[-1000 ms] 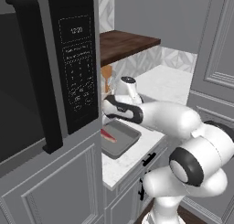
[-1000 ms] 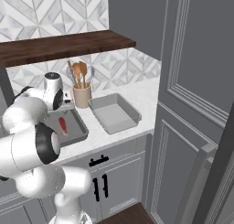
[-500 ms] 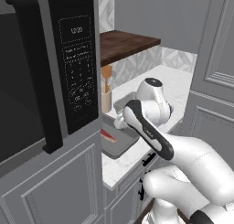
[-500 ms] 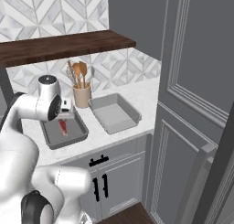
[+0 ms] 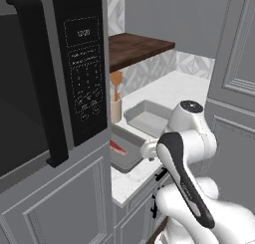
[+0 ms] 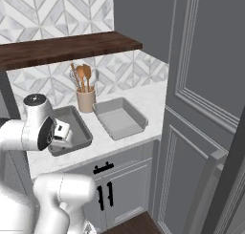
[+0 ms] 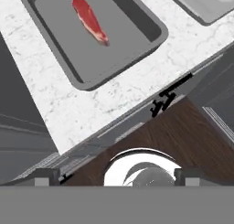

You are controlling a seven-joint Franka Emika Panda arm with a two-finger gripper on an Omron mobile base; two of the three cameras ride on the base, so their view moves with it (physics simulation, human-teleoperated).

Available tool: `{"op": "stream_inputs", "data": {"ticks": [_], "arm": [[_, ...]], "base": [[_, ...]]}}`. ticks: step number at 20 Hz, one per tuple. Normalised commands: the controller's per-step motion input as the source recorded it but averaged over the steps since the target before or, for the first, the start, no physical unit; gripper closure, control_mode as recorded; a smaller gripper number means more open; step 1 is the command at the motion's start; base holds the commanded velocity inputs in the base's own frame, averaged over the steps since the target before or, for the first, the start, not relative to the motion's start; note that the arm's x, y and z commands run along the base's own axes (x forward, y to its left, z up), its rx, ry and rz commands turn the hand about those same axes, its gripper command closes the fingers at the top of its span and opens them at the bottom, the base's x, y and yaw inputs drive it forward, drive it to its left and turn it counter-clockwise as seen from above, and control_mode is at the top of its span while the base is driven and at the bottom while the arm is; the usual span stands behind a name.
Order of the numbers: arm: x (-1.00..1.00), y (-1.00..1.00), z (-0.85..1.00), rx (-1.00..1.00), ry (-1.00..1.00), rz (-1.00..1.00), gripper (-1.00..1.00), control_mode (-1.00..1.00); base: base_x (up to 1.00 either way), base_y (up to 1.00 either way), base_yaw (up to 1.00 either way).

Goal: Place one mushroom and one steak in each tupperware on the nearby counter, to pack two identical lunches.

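One steak, red with white streaks, lies flat in the left tupperware on the white counter. That steak and its tupperware also show beside the microwave. The second tupperware stands empty to the right. My gripper hangs open above the counter's front edge, nearer me than the steak, with nothing between its fingers. In the right base view my hand covers part of the left tupperware. The mushroom is out of view.
A black microwave set in grey cabinetry walls off the left. A beige pot of wooden utensils stands behind the trays under a dark wooden shelf. A tall grey cabinet stands to the right. Black cabinet handles sit below the counter edge.
My arm has folded up and the hand has drawn back from over the left tray toward the counter's front edge. The steak has stayed in its tray and the gripper has stayed open.
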Motion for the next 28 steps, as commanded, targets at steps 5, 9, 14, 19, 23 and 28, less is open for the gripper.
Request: {"op": "stream_inputs", "data": {"ticks": [5, 9, 14, 19, 23, 28], "arm": [[-0.97, -0.71, 1.00, 0.06, 0.15, -0.25, -1.00, -1.00], [-0.96, -0.43, 1.00, 0.04, 0.05, -0.21, -1.00, -1.00], [-0.98, 0.02, 0.15, -0.05, -0.19, -0.01, -1.00, -1.00], [-0.10, 0.09, 0.00, 0.00, 0.01, 0.01, -1.00, -1.00], [0.00, 0.00, 0.00, 0.00, 0.00, 0.00, -1.00, -1.00], [-0.04, 0.00, 0.00, 0.00, -0.01, 0.00, -1.00, 1.00]], "base": [[0.00, 0.00, 0.00], [0.00, 0.00, 0.00], [0.00, 0.00, 0.00], [0.00, 0.00, 0.00], [0.00, 0.00, 0.00], [-0.73, 0.35, -0.03]]}}
